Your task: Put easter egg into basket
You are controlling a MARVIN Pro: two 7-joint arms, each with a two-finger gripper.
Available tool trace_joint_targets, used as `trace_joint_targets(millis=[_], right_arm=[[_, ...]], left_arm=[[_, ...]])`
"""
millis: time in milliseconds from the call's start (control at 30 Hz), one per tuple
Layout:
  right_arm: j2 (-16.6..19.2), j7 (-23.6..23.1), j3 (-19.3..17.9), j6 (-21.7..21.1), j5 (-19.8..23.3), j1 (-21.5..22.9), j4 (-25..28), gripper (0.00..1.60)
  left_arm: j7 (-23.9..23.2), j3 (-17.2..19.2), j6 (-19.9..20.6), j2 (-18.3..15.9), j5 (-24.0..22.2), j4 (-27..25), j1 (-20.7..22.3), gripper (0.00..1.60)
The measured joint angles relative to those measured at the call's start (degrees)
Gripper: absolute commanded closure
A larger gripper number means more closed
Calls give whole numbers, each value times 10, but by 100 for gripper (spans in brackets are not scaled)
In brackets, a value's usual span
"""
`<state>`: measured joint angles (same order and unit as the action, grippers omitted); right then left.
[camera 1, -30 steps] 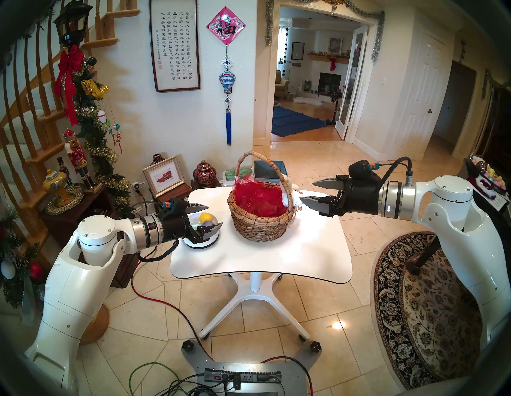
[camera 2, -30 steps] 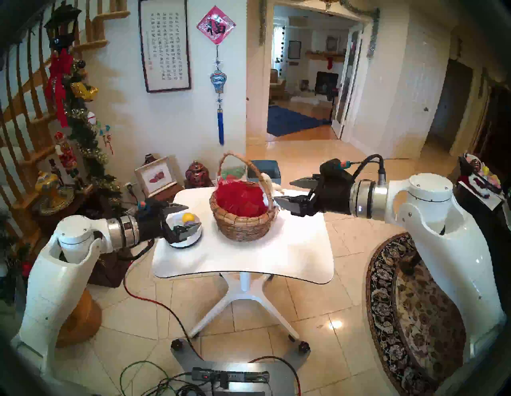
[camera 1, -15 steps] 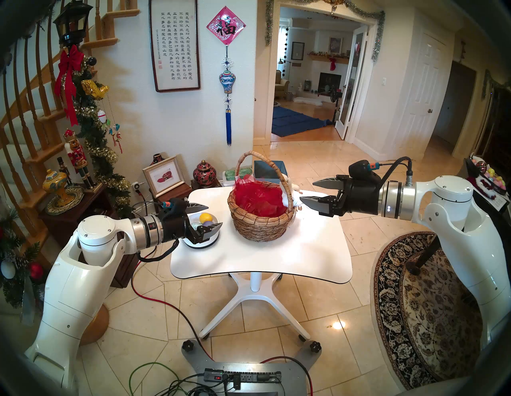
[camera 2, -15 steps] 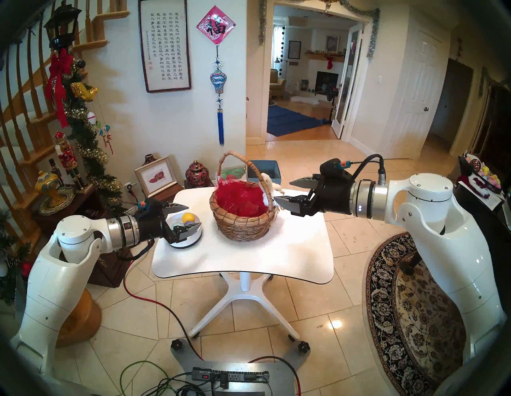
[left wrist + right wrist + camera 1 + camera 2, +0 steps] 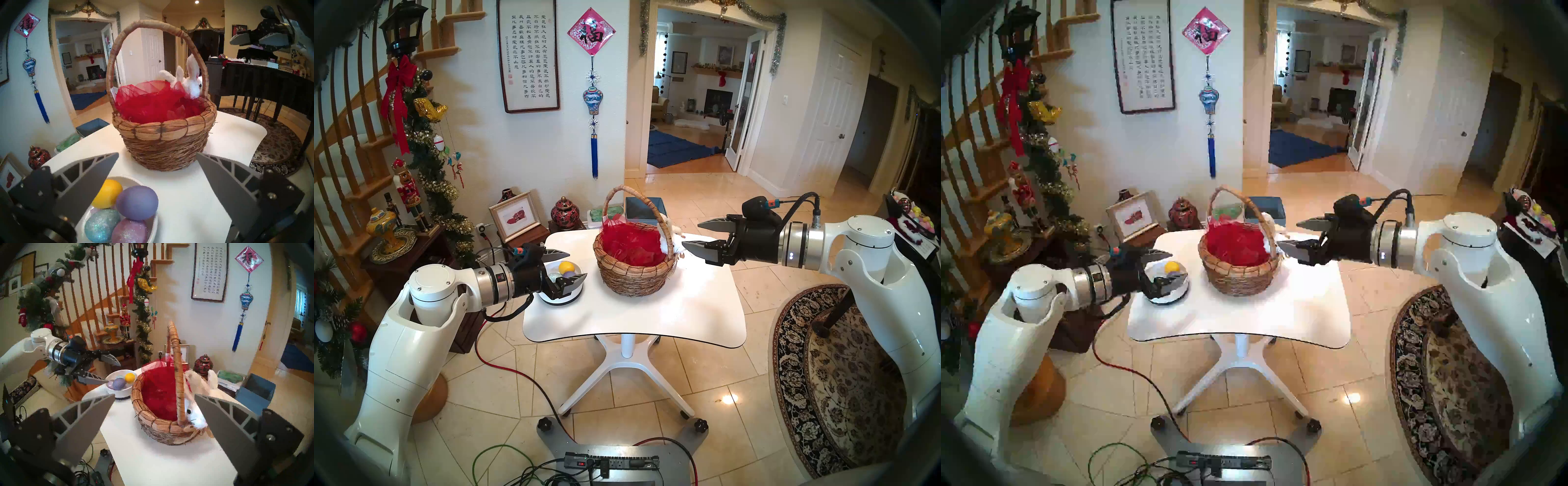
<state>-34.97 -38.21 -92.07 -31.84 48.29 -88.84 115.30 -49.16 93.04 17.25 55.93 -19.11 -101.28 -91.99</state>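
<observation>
The wicker basket [image 5: 634, 271] with red mesh lining and a white plush bunny [image 5: 193, 84] on its rim stands on the white table [image 5: 636, 315]. It also shows in the right wrist view [image 5: 153, 419]. Several easter eggs lie in a shallow white bowl [image 5: 153, 225] left of it: a yellow egg [image 5: 107, 193], a purple egg [image 5: 136, 202], a blue glitter egg [image 5: 102, 224] and a pink glitter egg [image 5: 130, 230]. My left gripper [image 5: 577, 265] is open and empty just above the bowl. My right gripper [image 5: 691, 234] is open and empty, right of the basket near the bunny.
A grey-blue square bin [image 5: 644, 207] sits behind the table. Dark side tables with vases and a framed picture [image 5: 514, 217] stand at the left by the staircase. A black piano [image 5: 254, 81] and patterned rug [image 5: 833, 373] are at the right. Cables lie on the floor [image 5: 504, 370].
</observation>
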Motion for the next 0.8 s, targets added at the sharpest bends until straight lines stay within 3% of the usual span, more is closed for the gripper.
trace_joint_targets(millis=[533, 800], right_arm=[[1, 0, 0, 1, 1, 0, 0, 0], [2, 1, 0, 1, 2, 0, 0, 0]], left_arm=[[-40, -1, -32, -13, -4, 42, 26, 0], [-71, -29, -45, -28, 3, 69, 59, 0]])
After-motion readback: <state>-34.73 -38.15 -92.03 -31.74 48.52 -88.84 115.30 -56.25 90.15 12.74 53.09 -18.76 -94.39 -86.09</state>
